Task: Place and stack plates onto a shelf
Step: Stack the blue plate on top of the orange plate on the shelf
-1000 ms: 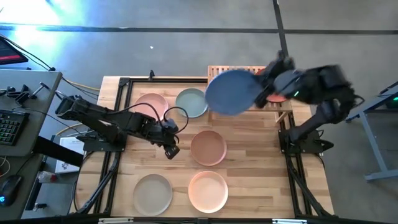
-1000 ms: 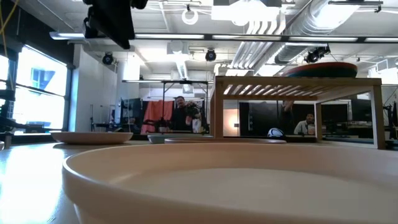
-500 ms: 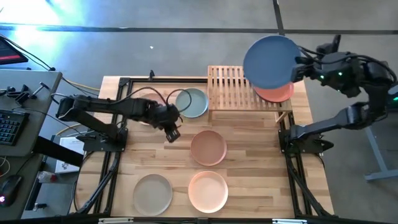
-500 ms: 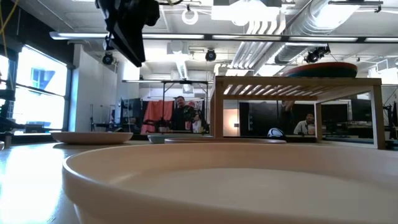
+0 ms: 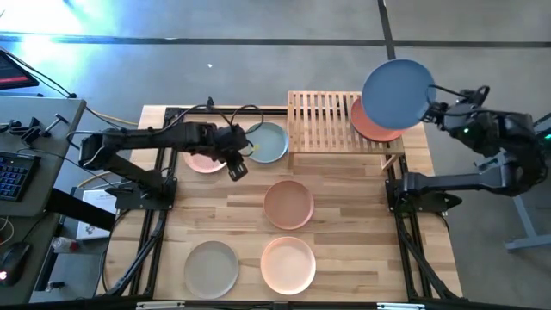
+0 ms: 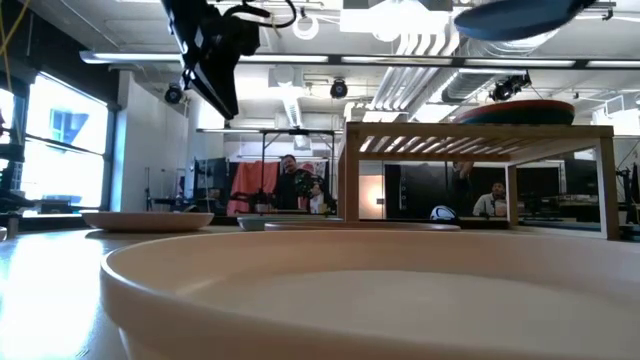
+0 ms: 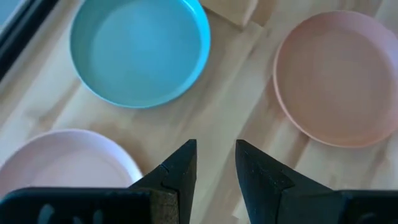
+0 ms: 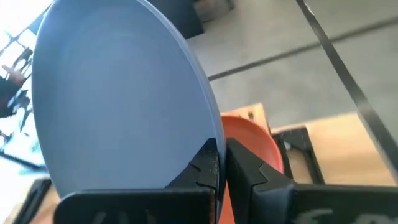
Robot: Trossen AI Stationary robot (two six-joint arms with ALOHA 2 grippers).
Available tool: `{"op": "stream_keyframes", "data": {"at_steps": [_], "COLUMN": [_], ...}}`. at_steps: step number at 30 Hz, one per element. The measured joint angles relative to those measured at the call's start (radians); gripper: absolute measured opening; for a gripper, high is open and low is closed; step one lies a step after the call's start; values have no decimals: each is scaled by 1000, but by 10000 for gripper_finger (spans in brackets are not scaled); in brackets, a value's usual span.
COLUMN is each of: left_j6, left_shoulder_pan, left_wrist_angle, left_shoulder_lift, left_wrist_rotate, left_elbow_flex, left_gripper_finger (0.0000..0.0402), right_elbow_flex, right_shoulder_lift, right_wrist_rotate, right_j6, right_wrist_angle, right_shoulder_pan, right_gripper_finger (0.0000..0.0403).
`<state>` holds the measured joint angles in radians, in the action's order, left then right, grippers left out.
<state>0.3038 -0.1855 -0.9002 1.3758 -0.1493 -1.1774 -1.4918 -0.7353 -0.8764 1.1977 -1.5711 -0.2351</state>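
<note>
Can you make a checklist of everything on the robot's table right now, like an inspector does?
Surface: wooden tabletop, dry.
Job's things: blue plate held above the rust red plate on the shelf; pink plate, pale grey-blue plate, tan plate, beige-grey plate and peach plate on the table.
Clutter: nothing seen.
Grippers: right gripper shut on blue plate; left gripper open, empty, over the table.
Cables: cable looping over left arm.
Surroundings: keyboard; people beyond.

From above, your blue plate (image 5: 396,94) covers most of the rust plate (image 5: 368,127) (only an edge shows).
</note>
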Motion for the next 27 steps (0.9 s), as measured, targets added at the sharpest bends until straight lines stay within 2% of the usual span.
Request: {"op": "stream_keyframes", "data": {"at_steps": [9, 19, 27], "left_j6": [-97, -168, -170], "left_shoulder_pan": [-60, -102, -105], "left_wrist_angle": [15, 16, 15], "left_shoulder_lift": [0, 0, 0], "left_wrist_rotate": [0, 1, 1], "left_elbow_flex": [0, 0, 0], "left_gripper_finger": [99, 99, 99], "right_elbow_flex": [295, 525, 620], "right_shoulder_lift": [122, 125, 120], "right_wrist_rotate": [-30, -9, 4], "right_j6": [391, 772, 845], "right_wrist_angle": [0, 57, 189], "right_shoulder_pan": [-44, -55, -55], "right_gripper_finger": [0, 0, 0]}}
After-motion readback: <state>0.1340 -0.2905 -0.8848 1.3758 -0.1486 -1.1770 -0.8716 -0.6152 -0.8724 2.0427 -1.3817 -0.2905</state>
